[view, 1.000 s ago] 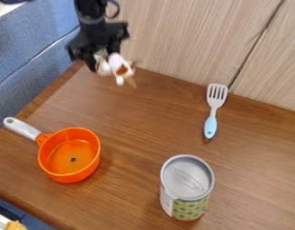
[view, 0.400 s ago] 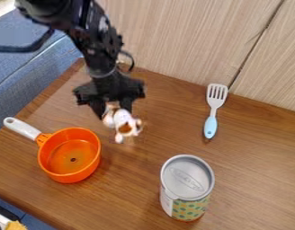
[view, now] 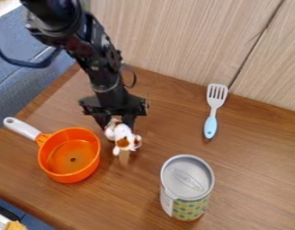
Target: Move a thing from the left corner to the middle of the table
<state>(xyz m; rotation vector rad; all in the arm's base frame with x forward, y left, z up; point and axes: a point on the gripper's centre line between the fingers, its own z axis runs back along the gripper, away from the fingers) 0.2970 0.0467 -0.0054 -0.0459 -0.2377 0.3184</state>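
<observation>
The black gripper (view: 118, 126) hangs over the left-centre part of the wooden table (view: 156, 108), shut on a small white plush toy with brown patches (view: 122, 137). The toy dangles below the fingers, just right of the orange pan. Whether its lower end touches the table I cannot tell.
An orange pan (view: 70, 155) with a white handle lies at the left. A silver-topped can (view: 186, 187) stands at the front right. A spatula (view: 212, 111) with a light blue handle lies at the back right, near the wooden wall (view: 192, 40).
From the table's back left corner the gripper has come forward and a little to the right, carrying the plush toy. The pan, can and spatula are where they were.
</observation>
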